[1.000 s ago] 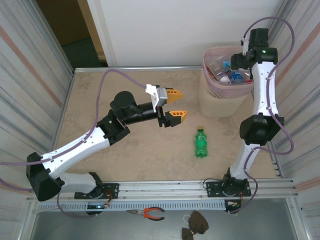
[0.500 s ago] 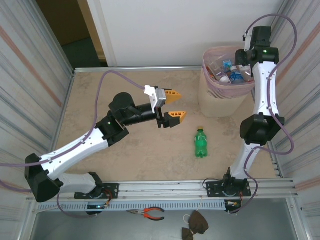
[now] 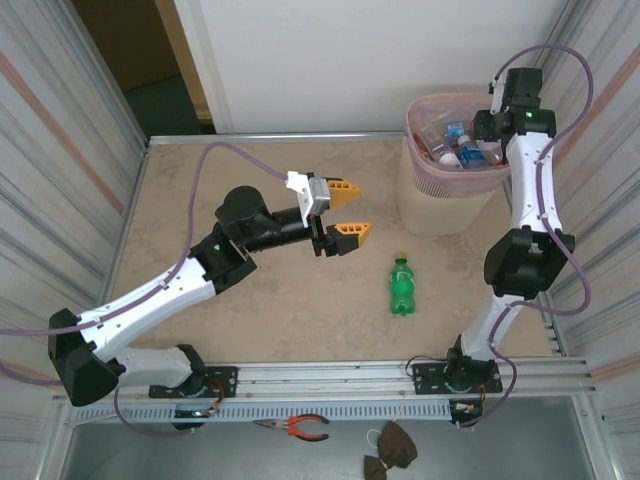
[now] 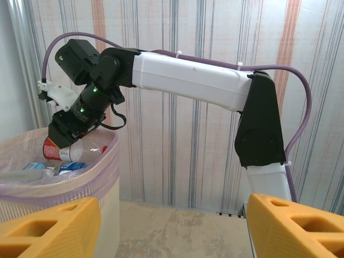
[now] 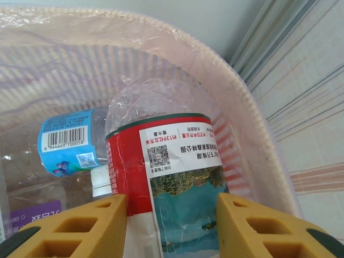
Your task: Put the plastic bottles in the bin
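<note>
A green bottle (image 3: 401,287) with a yellow cap lies on the table, right of centre. The pale pink bin (image 3: 425,205) stands at the back right with several bottles inside. My right gripper (image 3: 487,133) hangs over the bin's right side. In the right wrist view its jaws (image 5: 172,226) stand partly apart. A red-labelled clear bottle (image 5: 166,161) rests in the bin (image 5: 236,91) just past the fingertips, wider than the gap, beside a blue-labelled bottle (image 5: 67,142). My left gripper (image 3: 350,207) is open and empty above mid-table, left of the bin (image 4: 102,177).
Corrugated walls close in the table on the left and right. A metal rail runs along the near edge. Pliers (image 3: 300,428) and a dark object (image 3: 392,450) lie on the shelf below it. The right arm's elbow (image 3: 525,258) stands near the bin's right side.
The right gripper's jaws have narrowed, and its wrist has shifted slightly right and toward the front over the bin. The left arm has edged slightly left. The green bottle has not moved.
</note>
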